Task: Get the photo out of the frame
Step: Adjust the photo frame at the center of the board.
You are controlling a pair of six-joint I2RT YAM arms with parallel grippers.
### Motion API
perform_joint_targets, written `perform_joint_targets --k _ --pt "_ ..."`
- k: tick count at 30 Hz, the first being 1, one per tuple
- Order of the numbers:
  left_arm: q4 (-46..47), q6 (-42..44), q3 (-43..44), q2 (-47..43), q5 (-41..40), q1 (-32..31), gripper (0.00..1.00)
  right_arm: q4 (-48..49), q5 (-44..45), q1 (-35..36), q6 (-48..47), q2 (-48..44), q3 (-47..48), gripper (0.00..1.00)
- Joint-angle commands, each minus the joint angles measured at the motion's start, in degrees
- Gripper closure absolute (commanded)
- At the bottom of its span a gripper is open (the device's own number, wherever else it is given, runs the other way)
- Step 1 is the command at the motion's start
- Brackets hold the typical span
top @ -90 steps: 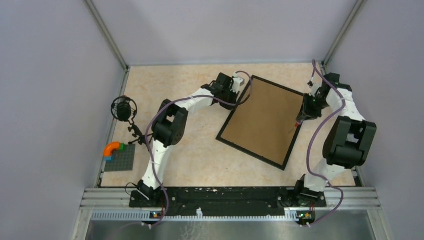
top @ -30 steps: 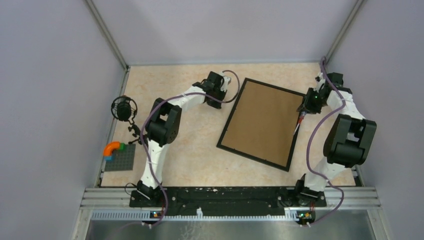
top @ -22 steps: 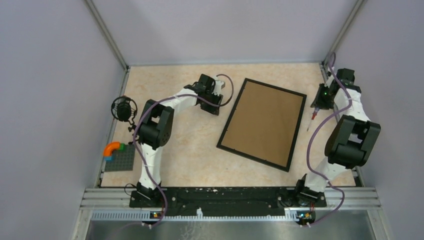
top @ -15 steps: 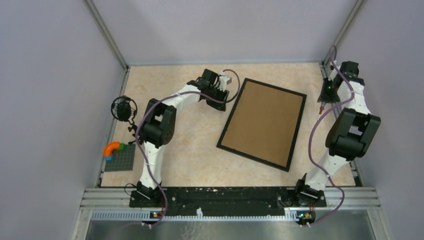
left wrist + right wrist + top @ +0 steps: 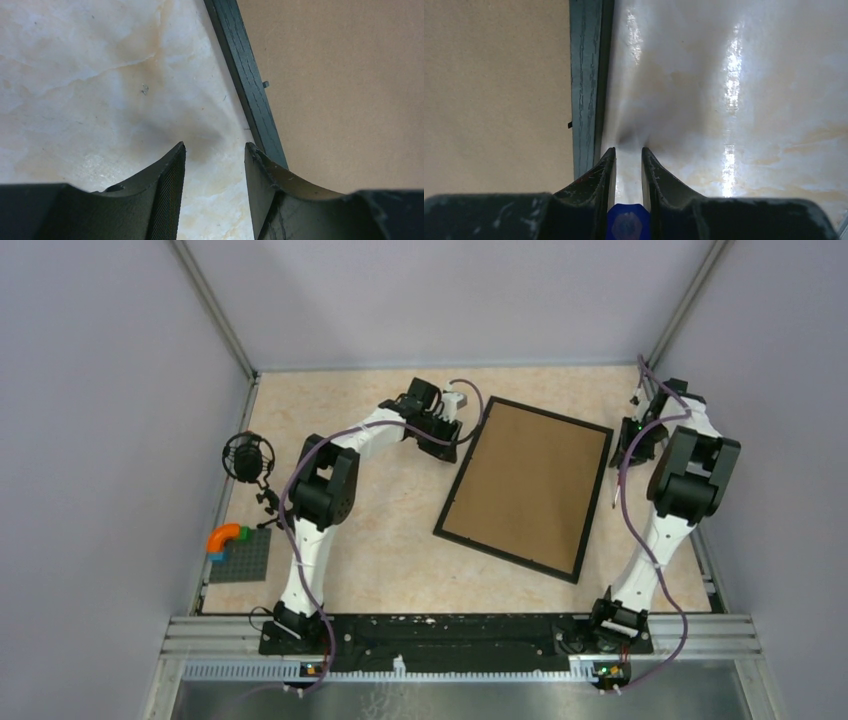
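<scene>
One frame [image 5: 525, 488], one table [image 5: 400, 540], two arms [image 5: 320, 490] [image 5: 685, 480], two grippers [image 5: 214, 150] [image 5: 628, 150] — one mic [image 5: 247, 457], one grey baseplate [image 5: 242, 560], one orange brick [image 5: 224, 536], one small blue piece [image 5: 626, 222].

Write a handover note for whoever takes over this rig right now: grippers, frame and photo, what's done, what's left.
Left gripper: open, empty, low over the beige table beside the large black rectangular picture frame.
Right gripper: shut on a small blue object, at the frame's opposite long edge.
Frame: flat, face down, brown backing board up and in place.
Done: nothing visibly. Left: open the back, pull out the photo, which is hidden.
</scene>
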Motion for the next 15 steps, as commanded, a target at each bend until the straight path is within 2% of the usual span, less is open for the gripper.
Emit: perform_joint_targets --k 1,8,15 --pt "0.4 -1.6 -1.8 -0.4 0.6 0.3 0.48 -2.1 -3.2 2.5 -1.5 4.4 2.9 1.0" --pt "3.5 -7.2 -11.4 -5.4 6.0 4.6 0.44 -2.8 -6.0 10.7 -1.7 11.2 11.2 1.0" --pt "6.3 -7.4 -22.6 -13.1 9.6 6.6 0.4 -2.6 -9.3 17.7 0.3 14.1 14.9 1.0"
